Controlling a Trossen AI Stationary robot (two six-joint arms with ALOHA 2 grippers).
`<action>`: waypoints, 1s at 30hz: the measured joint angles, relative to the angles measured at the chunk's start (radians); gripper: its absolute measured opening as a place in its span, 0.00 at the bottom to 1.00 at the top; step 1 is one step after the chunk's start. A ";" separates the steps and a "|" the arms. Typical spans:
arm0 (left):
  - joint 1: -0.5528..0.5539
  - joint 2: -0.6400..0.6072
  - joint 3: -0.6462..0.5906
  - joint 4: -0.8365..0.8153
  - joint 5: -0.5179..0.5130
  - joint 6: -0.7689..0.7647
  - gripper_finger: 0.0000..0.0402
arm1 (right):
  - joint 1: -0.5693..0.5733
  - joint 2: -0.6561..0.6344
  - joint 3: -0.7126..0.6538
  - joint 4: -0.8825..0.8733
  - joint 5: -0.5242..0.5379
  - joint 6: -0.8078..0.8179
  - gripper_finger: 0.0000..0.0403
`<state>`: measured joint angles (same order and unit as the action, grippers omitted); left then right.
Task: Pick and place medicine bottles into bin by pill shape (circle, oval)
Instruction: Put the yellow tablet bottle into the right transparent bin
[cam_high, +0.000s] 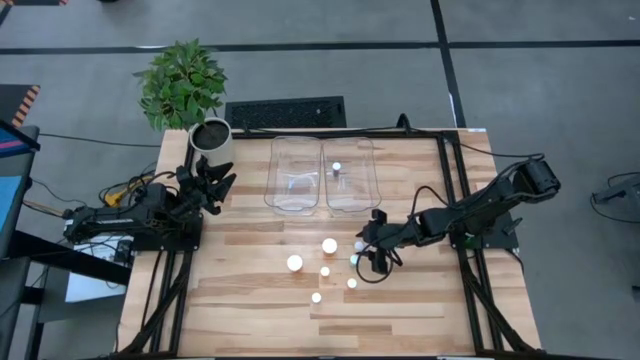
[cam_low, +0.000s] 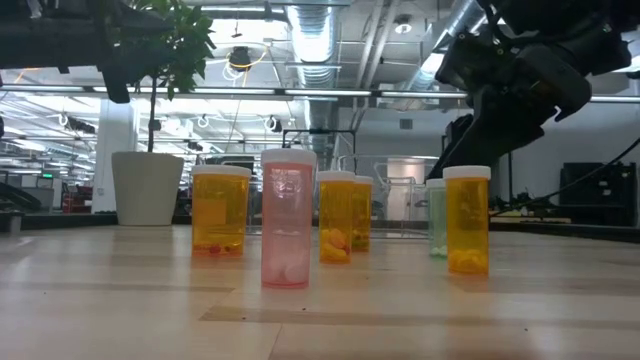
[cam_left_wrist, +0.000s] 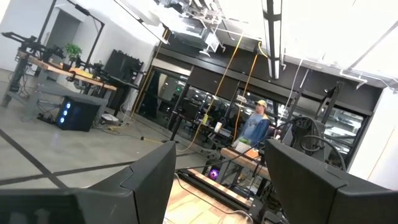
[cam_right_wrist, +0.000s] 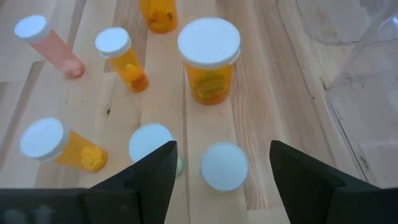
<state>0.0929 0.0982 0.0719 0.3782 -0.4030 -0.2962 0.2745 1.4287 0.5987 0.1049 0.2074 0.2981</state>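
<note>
Two clear bins (cam_high: 297, 176), one bottle (cam_high: 336, 168) in right bin, both claws released.

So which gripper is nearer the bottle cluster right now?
Right. The right gripper hangs open directly over the cluster's right edge, above a white-capped bottle. The left gripper sits open far off, beside the plant pot.
</note>
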 joint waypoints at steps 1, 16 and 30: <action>0.000 0.000 0.000 0.000 0.000 0.000 0.60 | 0.000 0.000 0.000 0.005 0.000 0.000 0.66; 0.000 0.000 0.000 0.001 0.000 -0.003 0.60 | -0.001 0.086 0.010 0.055 -0.023 -0.007 0.66; 0.000 0.000 0.000 0.000 0.000 -0.005 0.60 | -0.015 0.081 0.008 0.030 -0.017 -0.012 0.51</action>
<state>0.0929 0.0982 0.0715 0.3786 -0.4034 -0.3012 0.2592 1.5101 0.6064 0.1349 0.1902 0.2859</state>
